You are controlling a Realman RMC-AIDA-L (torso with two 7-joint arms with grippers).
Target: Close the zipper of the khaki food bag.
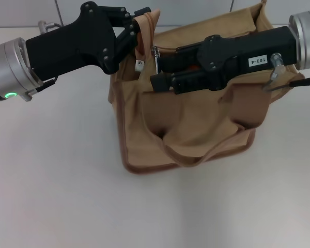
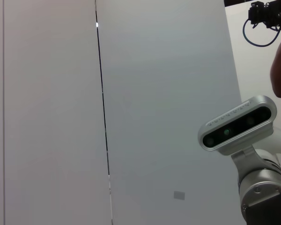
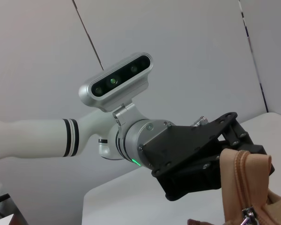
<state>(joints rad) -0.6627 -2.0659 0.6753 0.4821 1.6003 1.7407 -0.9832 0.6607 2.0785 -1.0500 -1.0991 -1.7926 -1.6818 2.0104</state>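
Observation:
The khaki food bag (image 1: 144, 119) stands upright mid-table. My left gripper (image 1: 137, 28) is shut on the tan fabric at the bag's left top end; the right wrist view shows the same grip (image 3: 246, 151) on that fabric (image 3: 243, 178). My right gripper (image 1: 156, 73) reaches across the bag's top from the right. It is open, with its fingertips (image 1: 163, 81) at the zipper's silver pull tab (image 1: 156, 56), which sits near the bag's left end. The pull tab (image 3: 247, 213) also shows in the right wrist view. Most of the zipper track is hidden under the right gripper.
A wide loop handle (image 1: 196, 152) droops over the bag's front face. The white table (image 1: 57, 196) extends in front and to the left. A tiled wall stands behind. The left wrist view shows the wall and my right arm with its wrist camera (image 2: 236, 124).

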